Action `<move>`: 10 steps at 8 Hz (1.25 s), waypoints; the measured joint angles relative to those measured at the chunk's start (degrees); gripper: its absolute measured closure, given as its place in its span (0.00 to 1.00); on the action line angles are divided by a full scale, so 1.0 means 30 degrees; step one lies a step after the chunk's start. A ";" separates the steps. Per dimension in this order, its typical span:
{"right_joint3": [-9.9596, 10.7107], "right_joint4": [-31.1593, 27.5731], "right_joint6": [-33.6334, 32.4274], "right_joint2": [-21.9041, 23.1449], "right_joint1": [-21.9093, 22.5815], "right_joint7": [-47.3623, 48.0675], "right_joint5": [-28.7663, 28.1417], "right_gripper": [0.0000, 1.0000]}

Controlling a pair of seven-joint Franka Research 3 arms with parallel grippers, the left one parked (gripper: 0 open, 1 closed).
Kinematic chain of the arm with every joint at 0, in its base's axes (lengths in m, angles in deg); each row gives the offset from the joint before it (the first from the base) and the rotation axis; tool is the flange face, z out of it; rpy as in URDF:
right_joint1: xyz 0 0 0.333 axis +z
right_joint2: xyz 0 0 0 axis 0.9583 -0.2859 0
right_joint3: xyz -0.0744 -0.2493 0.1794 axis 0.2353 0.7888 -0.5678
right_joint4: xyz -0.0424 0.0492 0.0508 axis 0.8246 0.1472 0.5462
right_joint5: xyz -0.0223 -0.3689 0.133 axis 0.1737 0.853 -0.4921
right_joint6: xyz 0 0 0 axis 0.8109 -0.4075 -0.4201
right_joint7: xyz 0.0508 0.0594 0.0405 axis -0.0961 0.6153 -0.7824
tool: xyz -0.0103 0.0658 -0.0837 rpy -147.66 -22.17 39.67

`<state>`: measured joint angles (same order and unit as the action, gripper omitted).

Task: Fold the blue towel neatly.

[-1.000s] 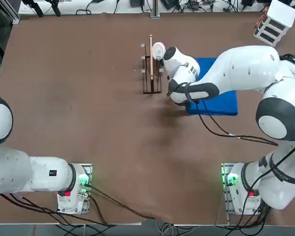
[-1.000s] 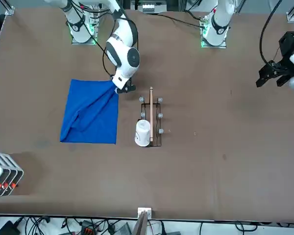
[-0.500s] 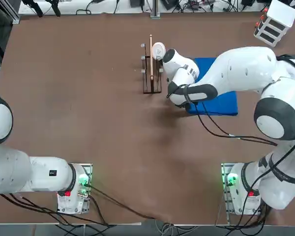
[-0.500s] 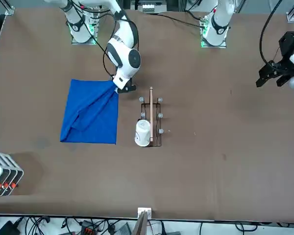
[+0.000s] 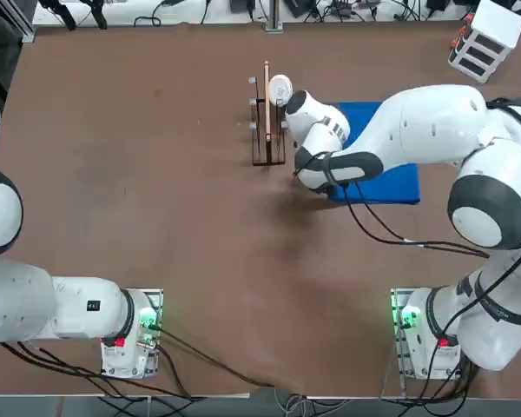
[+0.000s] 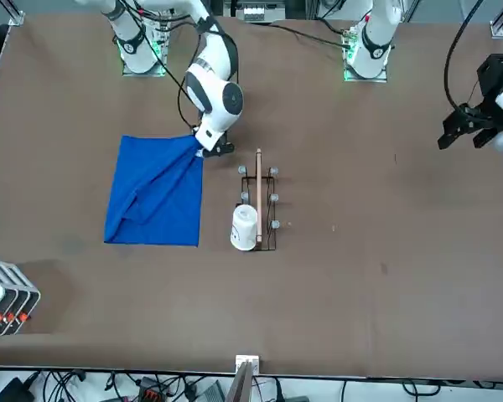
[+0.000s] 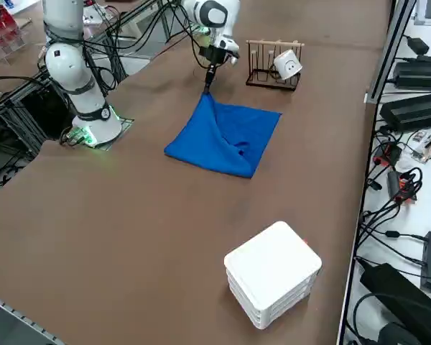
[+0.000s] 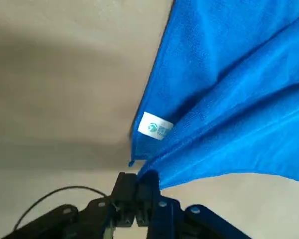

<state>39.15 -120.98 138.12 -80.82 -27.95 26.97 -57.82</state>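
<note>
The right gripper (image 8: 136,191) pinches a corner of the blue towel (image 6: 155,203); the wrist view shows the fingers closed on it, beside the white tag (image 8: 155,127). From the side, that corner is lifted while the rest lies on the brown table (image 5: 156,191). A wooden rack (image 6: 260,201) with what looks like a white cup (image 6: 245,226) stands just beside the towel.
</note>
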 joint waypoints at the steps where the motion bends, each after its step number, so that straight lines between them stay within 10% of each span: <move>1: 0.0001 0.0003 -0.0005 0.0000 0.0002 0.0022 -0.0001 0.86; 6: 0.0111 0.0595 -0.0171 0.0000 -0.0001 0.0850 -0.0102 0.01; 10: 0.0781 0.3498 -0.2865 0.0234 -0.0970 0.1094 -0.0545 0.00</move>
<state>41.49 -110.49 129.52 -80.12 -30.86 30.26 -59.46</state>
